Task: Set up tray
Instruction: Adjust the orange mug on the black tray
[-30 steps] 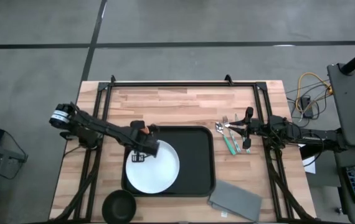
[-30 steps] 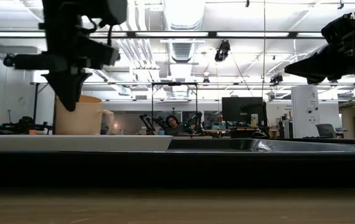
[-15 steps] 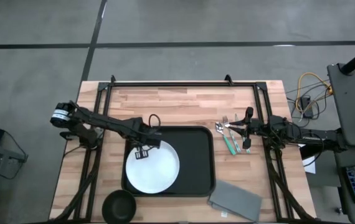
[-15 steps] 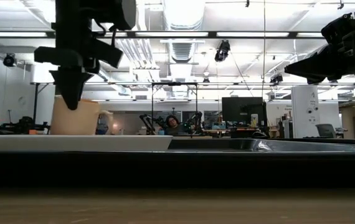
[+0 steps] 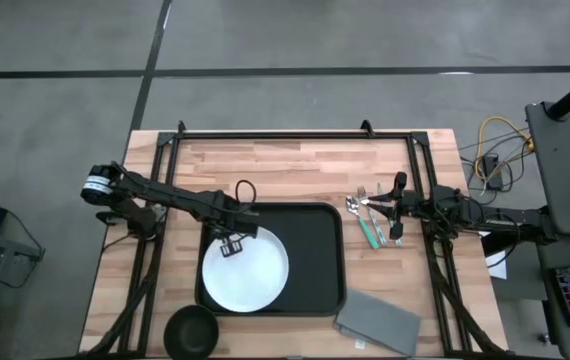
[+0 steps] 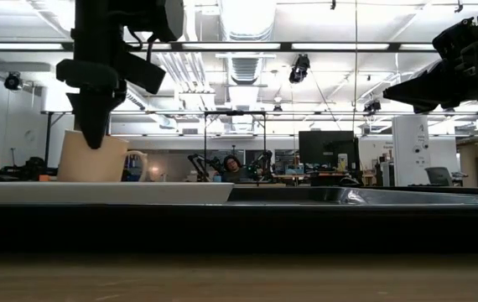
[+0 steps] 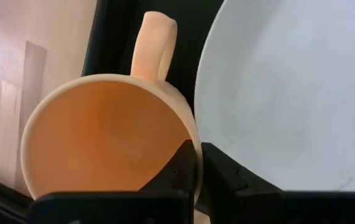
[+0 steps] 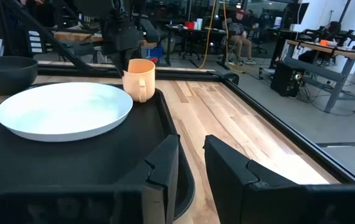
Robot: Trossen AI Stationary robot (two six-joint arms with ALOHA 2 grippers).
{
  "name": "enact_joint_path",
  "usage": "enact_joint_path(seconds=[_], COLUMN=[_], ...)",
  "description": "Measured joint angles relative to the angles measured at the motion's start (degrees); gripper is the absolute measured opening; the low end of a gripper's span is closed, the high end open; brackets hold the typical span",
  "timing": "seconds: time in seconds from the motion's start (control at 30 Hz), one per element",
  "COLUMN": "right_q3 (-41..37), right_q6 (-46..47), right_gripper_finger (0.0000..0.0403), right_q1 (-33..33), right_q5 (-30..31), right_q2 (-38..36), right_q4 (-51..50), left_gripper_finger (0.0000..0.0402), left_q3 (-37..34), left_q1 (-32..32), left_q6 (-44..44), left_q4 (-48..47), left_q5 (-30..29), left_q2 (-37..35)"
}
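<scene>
— Tray (image 5: 315, 262), where is it?
— It lies on the wooden table (image 5: 295, 170), between both arms, with a white plate (image 5: 246, 269) on its left part.
— And the left gripper (image 7: 197, 163)?
— Its fingers are pinched on the rim of an orange mug (image 7: 103, 140), beside the plate.
— The right gripper (image 8: 191, 163)?
— It waits above the cutlery (image 5: 370, 222), jaws slightly apart, holding nothing.

Even, soft overhead light on the bench (image 5: 295, 165); faint shadows only. Bright ceiling strip lights (image 6: 247, 17) in the low view, arms reduced to dark silhouettes, near foreground blurred. Mug (image 7: 106, 140) at close range soft-focused, plate (image 7: 296, 93) pale and slightly washed out. Right wrist view sharp, mild sheen on the tray (image 8: 71, 162).
</scene>
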Motion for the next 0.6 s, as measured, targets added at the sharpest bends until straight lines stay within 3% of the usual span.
enact_joint_path(seconds=[0.6], right_q3=[-0.02], right_q6=[0.0], right_gripper_finger=[0.0068], right_q1=[0.02], right_q5=[0.01], right_q2=[-0.02], right_q4=[0.0], left_gripper_finger=[0.0043], left_q3=[-2.71], left_q1=[0.92], left_q6=[-3.65], left_q4=[0.19], left_q5=[-0.98], left_q2=[0.0])
